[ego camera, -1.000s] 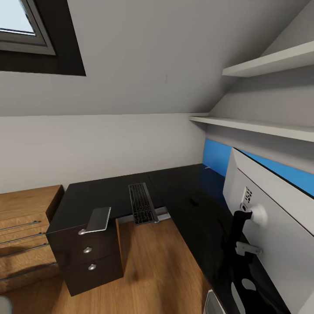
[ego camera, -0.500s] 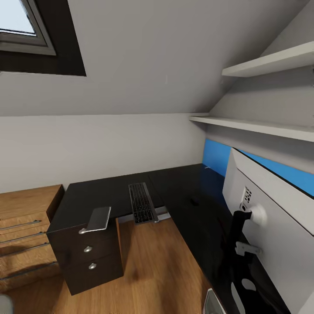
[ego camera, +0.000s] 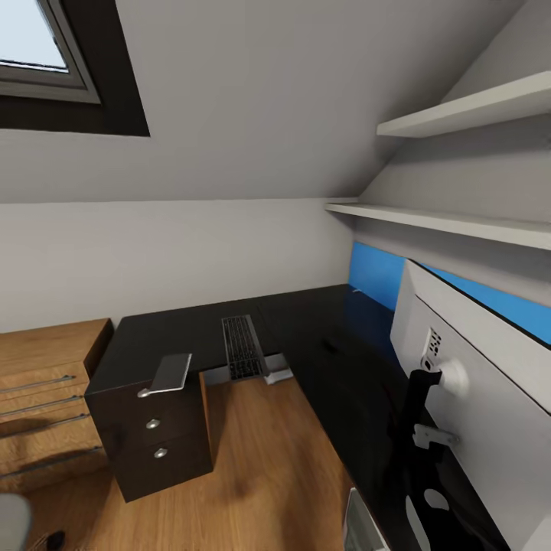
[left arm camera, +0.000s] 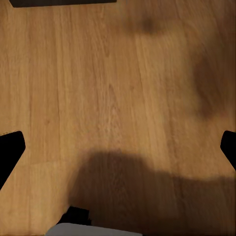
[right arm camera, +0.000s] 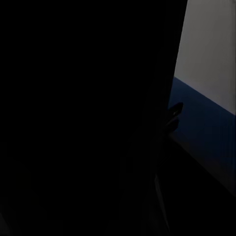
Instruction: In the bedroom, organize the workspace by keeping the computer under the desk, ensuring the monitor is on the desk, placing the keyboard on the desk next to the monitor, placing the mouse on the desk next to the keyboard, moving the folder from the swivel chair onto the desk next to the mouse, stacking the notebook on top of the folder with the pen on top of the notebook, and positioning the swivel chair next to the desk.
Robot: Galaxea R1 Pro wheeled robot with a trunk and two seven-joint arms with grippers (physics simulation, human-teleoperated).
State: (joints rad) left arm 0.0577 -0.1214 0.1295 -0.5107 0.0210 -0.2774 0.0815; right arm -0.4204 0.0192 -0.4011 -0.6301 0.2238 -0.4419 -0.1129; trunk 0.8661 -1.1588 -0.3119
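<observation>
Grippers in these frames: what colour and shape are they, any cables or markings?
Left gripper: two plain black fingers with angular, wedge-shaped tips; no cables or markings visible on them. The right wrist view is too dark to tell any gripper detail.

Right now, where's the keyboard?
In the head view the keyboard lies on the desk near its front edge, left of the small black mouse and well left of the monitor, with the drawer unit below to its left.
</observation>
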